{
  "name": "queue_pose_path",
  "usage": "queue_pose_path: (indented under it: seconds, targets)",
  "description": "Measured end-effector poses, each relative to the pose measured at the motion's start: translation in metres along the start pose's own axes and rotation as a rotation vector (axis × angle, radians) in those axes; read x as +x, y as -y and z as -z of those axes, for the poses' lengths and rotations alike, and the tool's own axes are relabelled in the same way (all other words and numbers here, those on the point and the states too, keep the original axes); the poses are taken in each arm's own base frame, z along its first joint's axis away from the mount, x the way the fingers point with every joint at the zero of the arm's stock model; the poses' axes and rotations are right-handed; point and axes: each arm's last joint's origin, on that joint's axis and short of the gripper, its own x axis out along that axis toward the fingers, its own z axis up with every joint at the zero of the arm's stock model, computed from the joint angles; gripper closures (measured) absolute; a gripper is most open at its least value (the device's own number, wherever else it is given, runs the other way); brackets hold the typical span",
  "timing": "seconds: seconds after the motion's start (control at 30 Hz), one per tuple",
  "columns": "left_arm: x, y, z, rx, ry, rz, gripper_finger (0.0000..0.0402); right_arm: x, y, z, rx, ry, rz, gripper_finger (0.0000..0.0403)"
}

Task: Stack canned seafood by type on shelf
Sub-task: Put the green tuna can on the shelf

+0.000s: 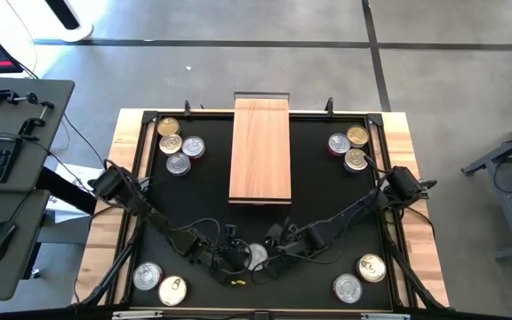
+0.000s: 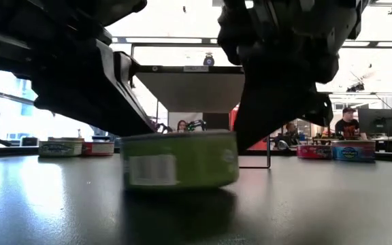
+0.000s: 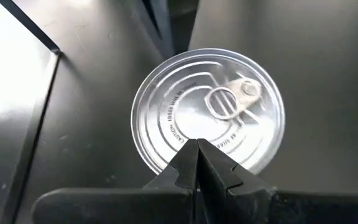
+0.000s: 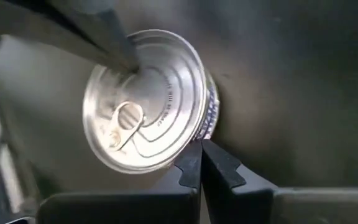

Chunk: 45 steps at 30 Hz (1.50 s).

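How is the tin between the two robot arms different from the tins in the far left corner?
The middle tin sits alone near the front edge, while the far-left tins huddle in a group of four. Both shut grippers, left and right, meet over the middle tin; nothing is near the far-left tins. The middle tin's lid is silver; one far-left tin has a gold lid. All are round, flat, pull-tab tins on the black mat.

Left arm: reaches in low toward the table's front centre.
Left gripper (image 3: 197, 155): fingers pressed together.
Right arm: angled inward, mirroring it.
Right gripper (image 4: 201, 158): fingers pressed together.
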Motion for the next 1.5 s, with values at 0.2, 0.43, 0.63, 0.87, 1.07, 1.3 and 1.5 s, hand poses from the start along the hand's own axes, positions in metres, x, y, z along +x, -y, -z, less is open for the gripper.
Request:
queue_pose_path:
  seconds: [0.2, 0.43, 0.63, 0.87, 1.07, 1.3, 1.5]
  targets:
    - [-0.001, -0.001, -0.001, 0.024, 0.015, -0.031, 0.0401, -0.007, -0.017, -0.005, 0.006, 0.013, -0.075, 0.0403]
    - [0.001, -0.001, -0.002, 0.017, 0.032, -0.028, 0.0401, -0.018, -0.036, -0.020, -0.017, 0.105, -0.123, 0.0403]
    - [0.001, 0.000, -0.001, 0.021, 0.019, 0.003, 0.0401, -0.019, -0.035, -0.028, -0.029, 0.134, -0.092, 0.0403]
    - [-0.013, -0.009, -0.002, 0.077, -0.048, -0.030, 0.0401, -0.031, -0.031, -0.037, -0.082, 0.124, -0.083, 0.0403]
    - [-0.051, -0.030, -0.004, 0.020, -0.183, -0.091, 0.0401, -0.071, -0.042, -0.048, -0.280, 0.138, -0.218, 0.0403]
    - [-0.095, -0.008, -0.011, -0.336, -0.037, -0.019, 0.0401, -0.075, -0.041, -0.074, -0.555, -0.068, -0.448, 0.0364]
    - [-0.140, 0.021, -0.019, -0.571, 0.154, 0.131, 0.0401, -0.070, -0.045, -0.099, -0.811, -0.041, -0.448, 0.0246]
